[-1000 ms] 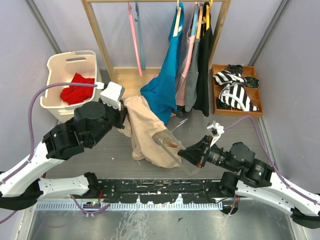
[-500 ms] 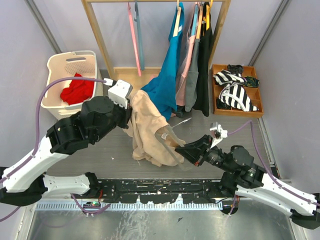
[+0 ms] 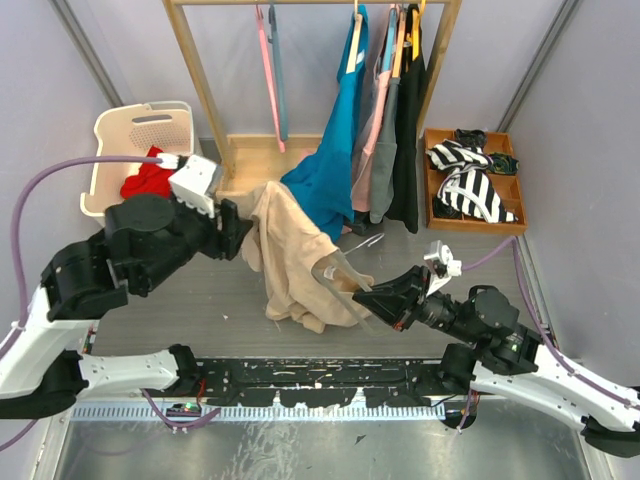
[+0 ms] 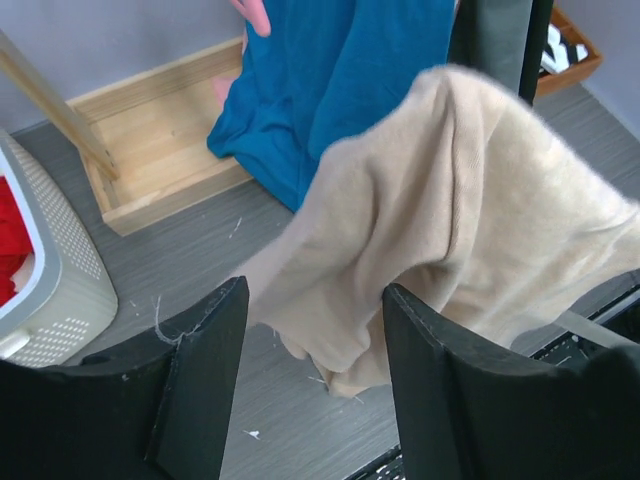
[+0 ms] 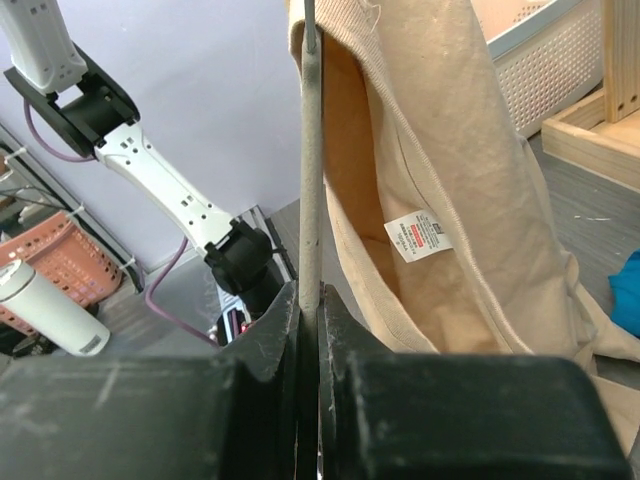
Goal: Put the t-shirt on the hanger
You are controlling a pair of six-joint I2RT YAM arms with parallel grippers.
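Top view: t-shirt [image 3: 290, 265] hangs over hanger [image 3: 338, 278], betw. both arms. Hanger's long axis runs from right end effector [image 3: 372, 298] up-left twd left end effector [image 3: 238, 222], which is nearer to the t-shirt's top fold.
Left wrist: jaws apart, nothing held; t-shirt just ahead, to the right.
Right wrist: jaws closed on hanger bar; t-shirt drapes right of it, probably on one side only.

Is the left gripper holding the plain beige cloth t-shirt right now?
No, the left gripper stands open, jaws spread wide and not pinching the t-shirt.
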